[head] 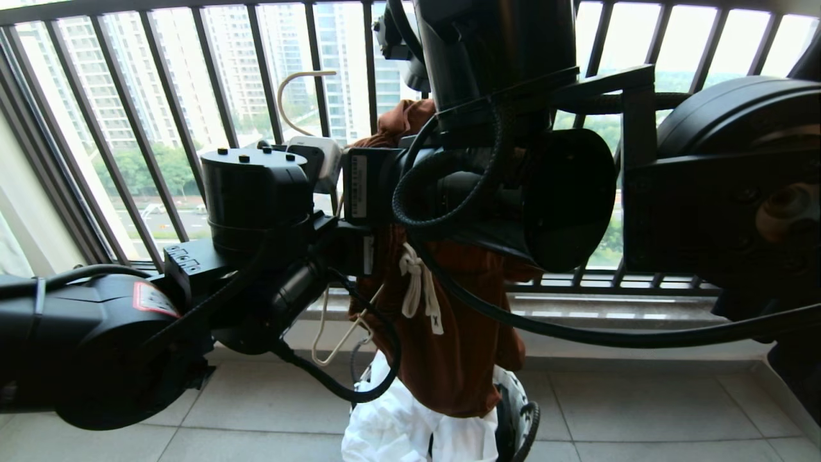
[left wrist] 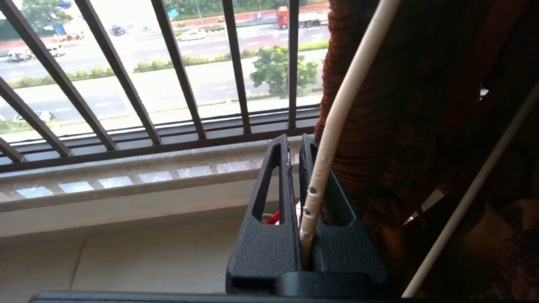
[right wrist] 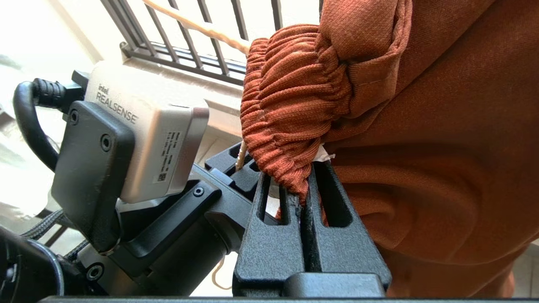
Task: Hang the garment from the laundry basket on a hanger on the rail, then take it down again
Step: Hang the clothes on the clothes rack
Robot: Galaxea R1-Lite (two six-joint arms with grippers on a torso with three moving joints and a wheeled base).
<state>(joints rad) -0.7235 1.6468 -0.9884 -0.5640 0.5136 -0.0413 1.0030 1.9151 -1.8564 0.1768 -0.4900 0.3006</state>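
The left end effector (left wrist: 301, 176) is clamped on the hanger (left wrist: 337, 122); the right end effector (right wrist: 302, 198) pinches the garment (right wrist: 294, 105) waistband just beside it. Work the wire into the waistband slowly, keeping both grips firm.

basket (head: 521, 420) mostly hidden; rail unseen

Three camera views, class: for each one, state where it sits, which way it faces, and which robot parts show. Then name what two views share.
Head view: on the head, looking forward and down at the balcony railing; both arms cross it.
Left wrist view: behind the left gripper, shut on the hanger.
Right wrist view: behind the right gripper, shut on the garment; the left wrist shows.
Shared: garment and hanger appear in all three.
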